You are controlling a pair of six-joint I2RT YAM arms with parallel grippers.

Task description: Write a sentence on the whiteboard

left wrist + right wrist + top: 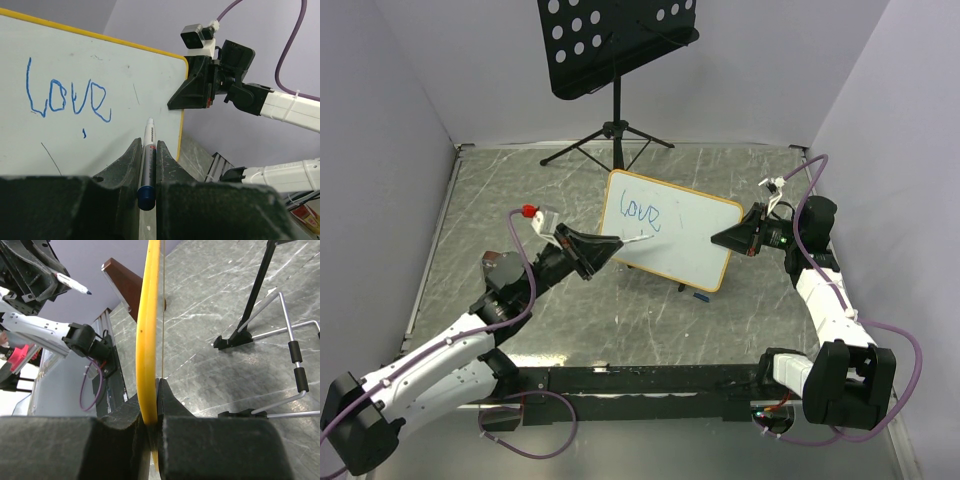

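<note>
Blue handwritten sentence (65,97) so far: "love".
Left gripper (612,245) pinches a white blue-ended marker (148,160); right gripper (718,238) clamps the yellow-framed white whiteboard (690,240) on the grey table (520,190). Light tip pressure, firm brace advised.

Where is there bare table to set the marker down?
Bare table lies between the left wall and the left arm, and in the strip between the whiteboard and the base rail. Crowded: the middle, where the left pincer with the marker and the right pincer are at the board, and the back, under the music stand's legs.
</note>
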